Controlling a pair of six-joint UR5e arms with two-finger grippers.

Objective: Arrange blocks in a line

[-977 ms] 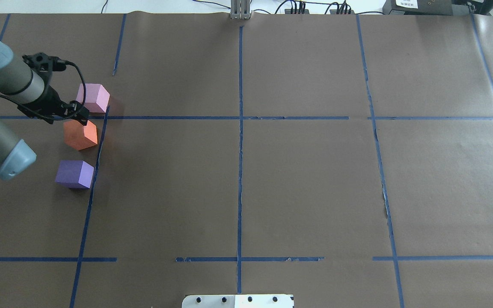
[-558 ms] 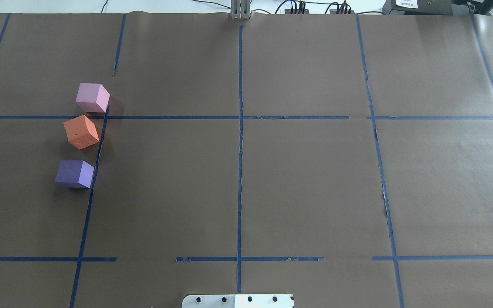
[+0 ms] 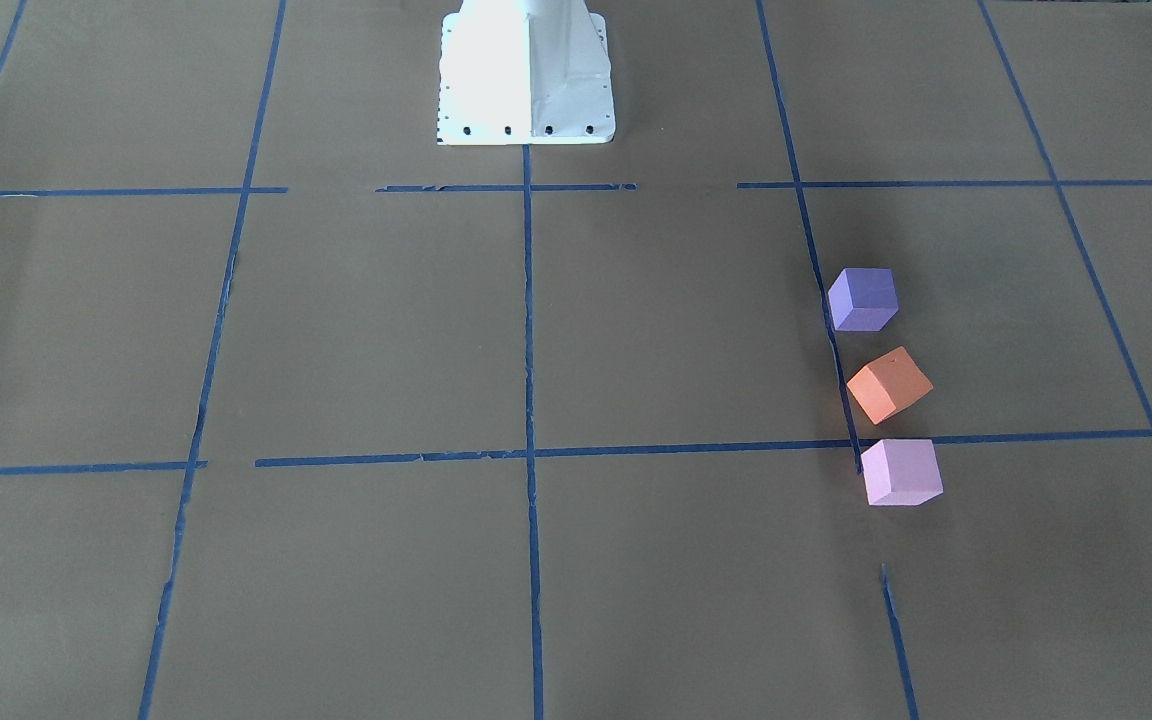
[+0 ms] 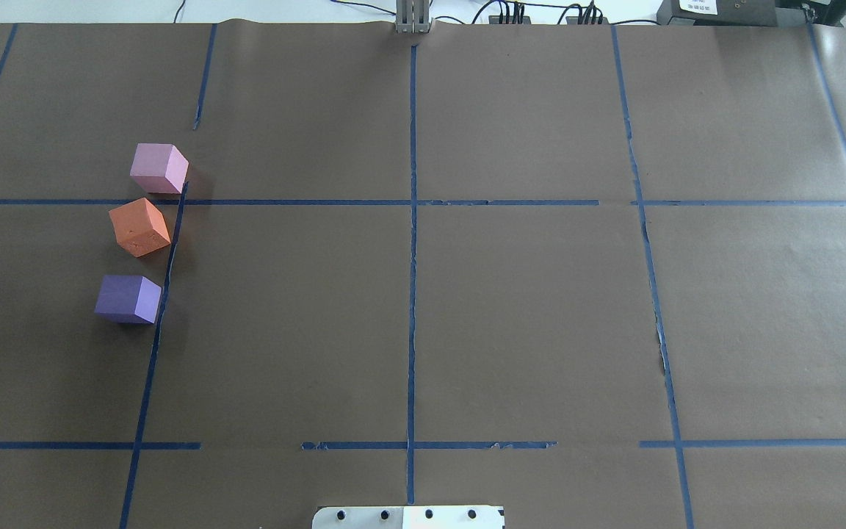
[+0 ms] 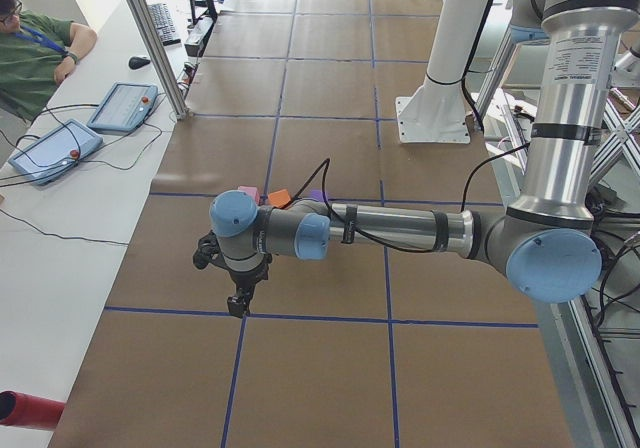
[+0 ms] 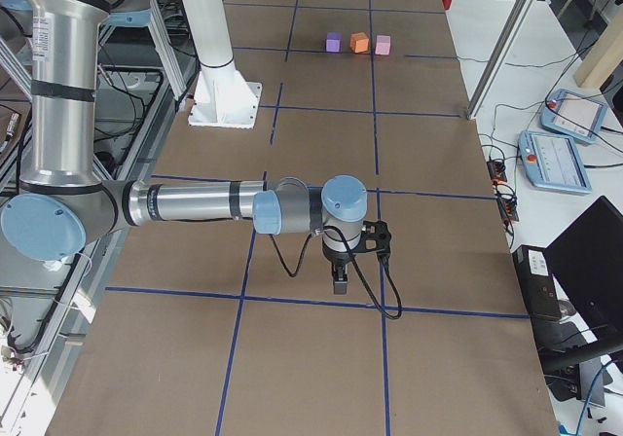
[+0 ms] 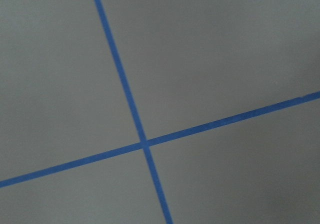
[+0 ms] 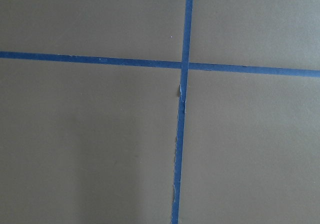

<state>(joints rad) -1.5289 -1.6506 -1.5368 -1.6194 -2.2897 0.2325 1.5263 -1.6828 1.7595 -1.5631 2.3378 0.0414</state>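
Three cubes stand in a near-straight row beside a blue tape line at the table's left in the overhead view: a pale pink block (image 4: pixel 158 167) farthest, an orange block (image 4: pixel 139 227) turned a little in the middle, a dark purple block (image 4: pixel 128 298) nearest. They also show in the front view: purple (image 3: pixel 863 298), orange (image 3: pixel 888 384), pink (image 3: pixel 900 471). My left gripper (image 5: pixel 238 306) shows only in the exterior left view, above bare paper away from the blocks. My right gripper (image 6: pixel 339 282) shows only in the exterior right view, far from the blocks. I cannot tell whether either is open or shut.
Brown paper with a blue tape grid covers the table. The white robot base (image 3: pixel 524 70) stands at the middle of the near edge. An operator (image 5: pixel 30 53) and teach pendants (image 5: pixel 120 106) are on a side bench.
The left arm, over the orange block a second ago, has drawn back out of the overhead view to the left. The three blocks have not moved.
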